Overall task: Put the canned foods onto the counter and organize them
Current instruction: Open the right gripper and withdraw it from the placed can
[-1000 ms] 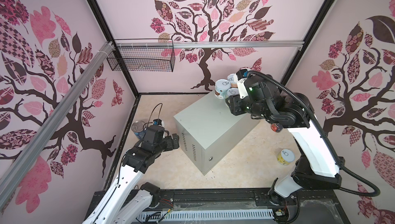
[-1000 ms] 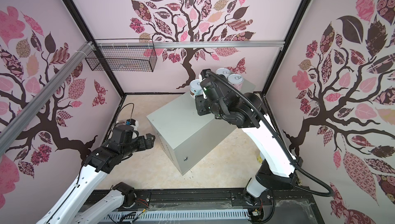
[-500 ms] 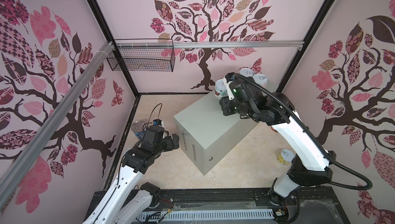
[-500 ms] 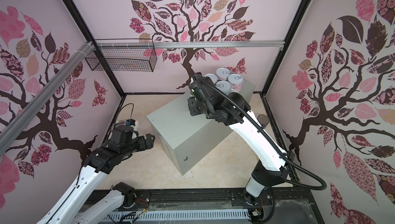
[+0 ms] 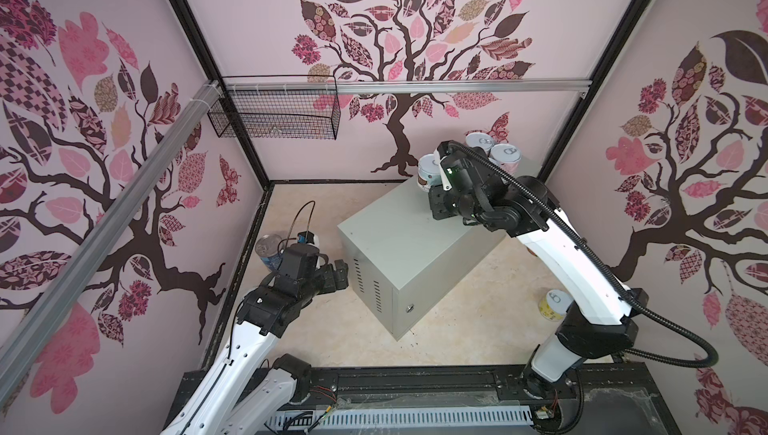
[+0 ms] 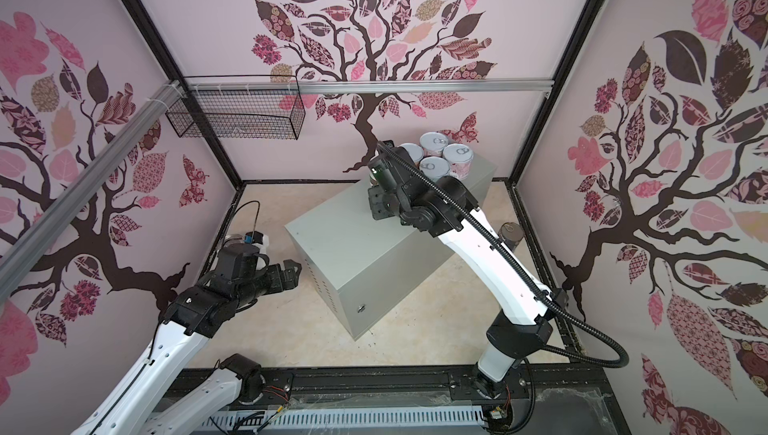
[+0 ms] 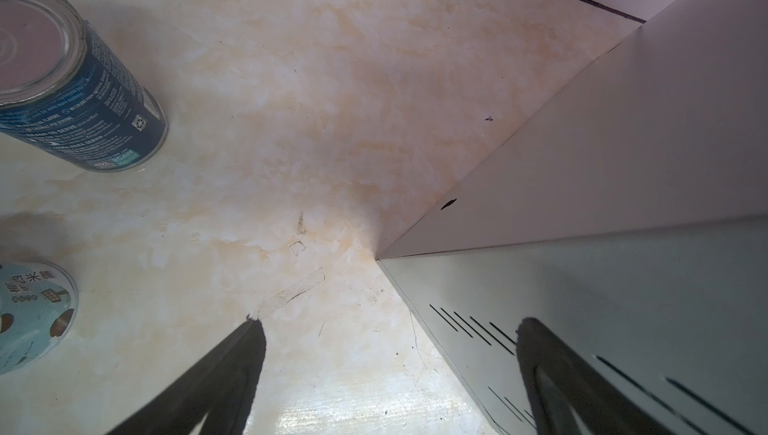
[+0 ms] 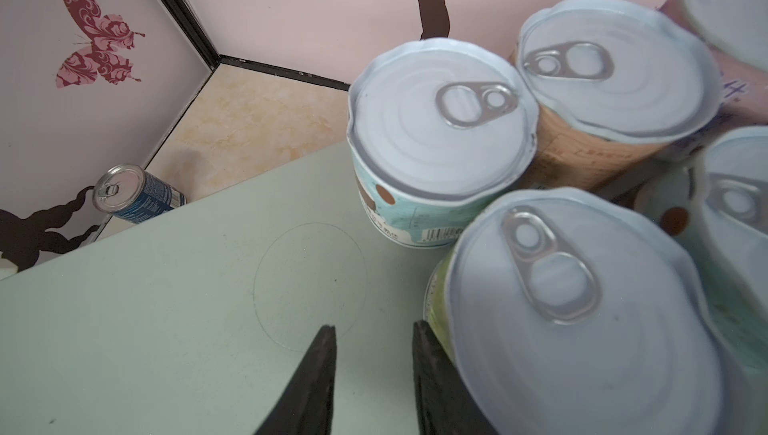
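Right claw is low over the counter, fingers drawn in close with nothing between them, one just beside the green-labelled can. That's my worry: a sideways swing there would shove it into the huddle of short cans packed touching at the counter's far end, and one could go over the edge. Left claw hangs spread wide and empty near the counter's vented corner, so a careless reach could scrape the metal. Down on the floor wait the tall blue can, a short teal can, and a yellow can over on the other side. Slick round tins, paper labels, pale ringed lids with pull-tabs, rims a bit wavy. Counter's smooth grey painted steel; floor's a glossy cream marble pattern.
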Controlling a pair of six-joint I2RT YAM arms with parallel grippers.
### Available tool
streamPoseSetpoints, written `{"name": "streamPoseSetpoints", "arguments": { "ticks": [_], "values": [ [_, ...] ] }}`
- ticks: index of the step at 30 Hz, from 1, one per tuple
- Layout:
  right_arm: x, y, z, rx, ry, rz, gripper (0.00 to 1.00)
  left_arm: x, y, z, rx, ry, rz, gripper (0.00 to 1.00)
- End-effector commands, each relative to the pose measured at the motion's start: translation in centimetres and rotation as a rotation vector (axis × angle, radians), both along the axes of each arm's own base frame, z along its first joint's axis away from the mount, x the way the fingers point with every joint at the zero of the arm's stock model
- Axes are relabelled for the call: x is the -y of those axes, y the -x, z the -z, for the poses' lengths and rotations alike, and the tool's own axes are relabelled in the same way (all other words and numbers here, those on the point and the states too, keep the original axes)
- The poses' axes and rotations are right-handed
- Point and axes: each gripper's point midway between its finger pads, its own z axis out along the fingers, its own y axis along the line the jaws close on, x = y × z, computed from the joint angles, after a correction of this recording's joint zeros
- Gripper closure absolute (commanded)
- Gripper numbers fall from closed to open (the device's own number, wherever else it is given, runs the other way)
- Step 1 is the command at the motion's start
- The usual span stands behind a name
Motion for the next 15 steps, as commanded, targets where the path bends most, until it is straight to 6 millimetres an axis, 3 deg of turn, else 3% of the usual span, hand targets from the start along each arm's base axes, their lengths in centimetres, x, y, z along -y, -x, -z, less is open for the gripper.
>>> {"name": "streamPoseSetpoints", "arguments": {
  "ticks": [1,8,15],
  "values": [
    [0.5,-0.7,0.3,-0.004,0.001,0.007,0.65,0.0,-0.2,0.5,0.001,0.000,0.003,0.02],
    [0.3,-0.7,0.2,-0.008,-0.012,-0.016,0.64,0.0,-0.2,0.6,-0.001,0.000,0.003,0.02],
    [0.0,0.6,-0.9,-0.009,-0.058,-0.077,0.46,-0.2,-0.1,0.4,0.008,-0.002,-0.003,0.02]
  ]
}}
